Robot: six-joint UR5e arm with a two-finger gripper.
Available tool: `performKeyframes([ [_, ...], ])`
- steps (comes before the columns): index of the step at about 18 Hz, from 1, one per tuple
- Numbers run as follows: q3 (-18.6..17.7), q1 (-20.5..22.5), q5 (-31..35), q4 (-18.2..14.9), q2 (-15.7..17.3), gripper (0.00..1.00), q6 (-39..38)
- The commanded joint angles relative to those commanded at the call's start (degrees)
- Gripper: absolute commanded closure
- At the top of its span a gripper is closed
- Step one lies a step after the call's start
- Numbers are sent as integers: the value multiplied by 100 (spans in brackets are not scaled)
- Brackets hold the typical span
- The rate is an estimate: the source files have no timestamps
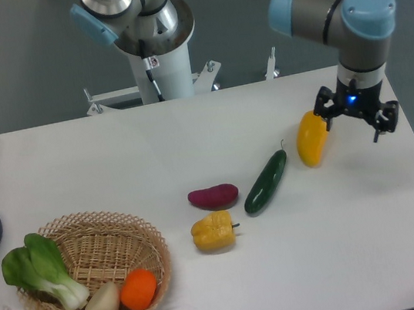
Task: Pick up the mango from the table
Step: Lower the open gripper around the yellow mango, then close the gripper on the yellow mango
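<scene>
Scanning from the near edge, I am seeing a wicker basket (154,245) at the near left holding greens, a pale bulb and an orange (139,289), none of which I want. Farther in, a yellow bell pepper (214,231), a purple sweet potato (213,196) and a cucumber (266,181) are lying loose on the table (188,134). The mango (313,137) is resting on the table beyond the cucumber, toward the far right. I am holding the gripper (353,115) just right of it, fingers spread and gripping nothing, since I judge it is not yet centred over the fruit.
</scene>
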Motion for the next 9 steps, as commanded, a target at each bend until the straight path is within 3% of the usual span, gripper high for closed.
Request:
performKeyframes([
  [6,-502,61,52,53,89,0,-1],
  [9,-608,44,403,62,54,0,-18],
])
